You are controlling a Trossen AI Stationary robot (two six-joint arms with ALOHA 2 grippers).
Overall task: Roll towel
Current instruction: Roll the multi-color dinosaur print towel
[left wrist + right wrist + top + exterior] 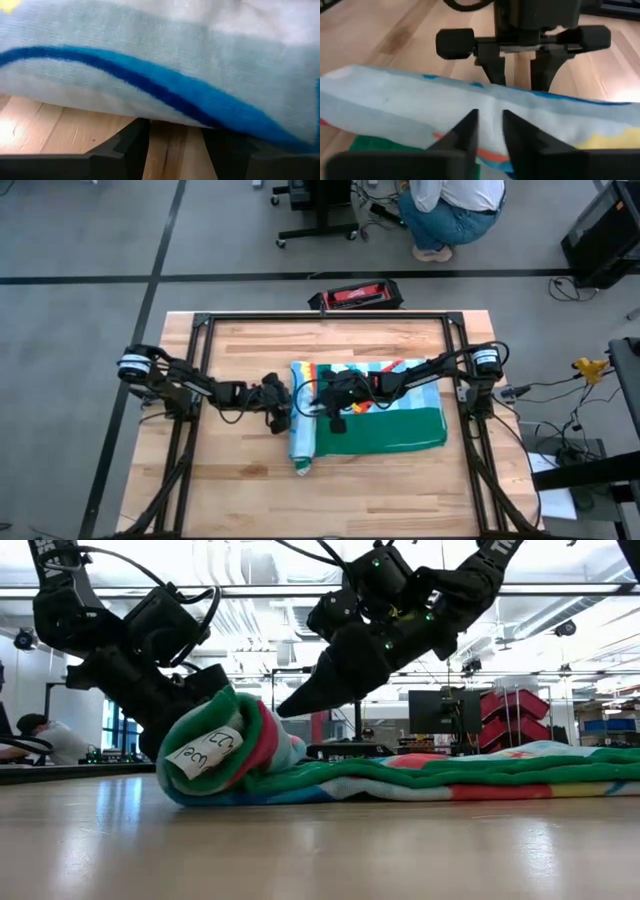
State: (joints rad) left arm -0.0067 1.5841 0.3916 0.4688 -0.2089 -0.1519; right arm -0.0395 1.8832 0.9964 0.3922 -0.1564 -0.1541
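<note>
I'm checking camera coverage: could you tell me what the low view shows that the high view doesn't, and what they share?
Only the low view shows the white label on the rolled end and the room's monitor. Only the high view shows the towel's full flat outline and a crouching person. Both show the towel, rolled at one end, with the left gripper and right gripper at the roll.
</note>
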